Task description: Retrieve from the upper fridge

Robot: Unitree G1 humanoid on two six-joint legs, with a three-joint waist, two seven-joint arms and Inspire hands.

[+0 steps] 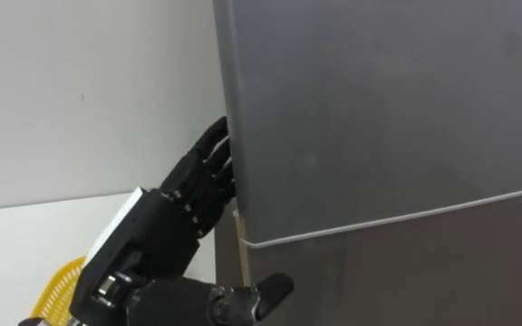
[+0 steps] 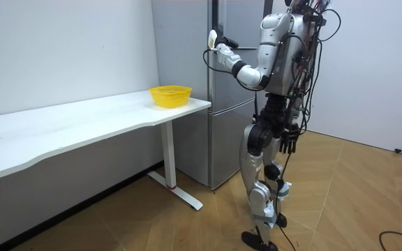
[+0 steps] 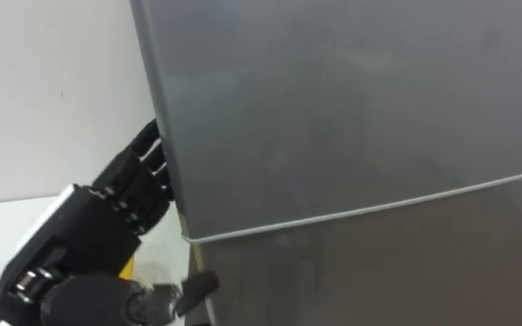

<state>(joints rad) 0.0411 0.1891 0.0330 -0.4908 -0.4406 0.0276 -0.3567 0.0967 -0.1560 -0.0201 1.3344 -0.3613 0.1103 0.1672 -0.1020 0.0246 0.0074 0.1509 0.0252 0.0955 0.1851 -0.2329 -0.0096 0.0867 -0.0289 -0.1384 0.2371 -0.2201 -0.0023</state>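
Fridge door (image 1: 379,118); left hand (image 1: 198,186) at edge

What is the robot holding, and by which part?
Its left hand is at the left edge of the upper fridge door, but whether it grips that edge cannot be told. The right hand hangs by its hip, seemingly empty.

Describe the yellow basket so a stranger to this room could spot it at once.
Find the tall grey fridge against the wall. A long white table runs from it toward the room view's left, and the yellow basket sits on the table end nearest the fridge. Nothing else there is yellow.
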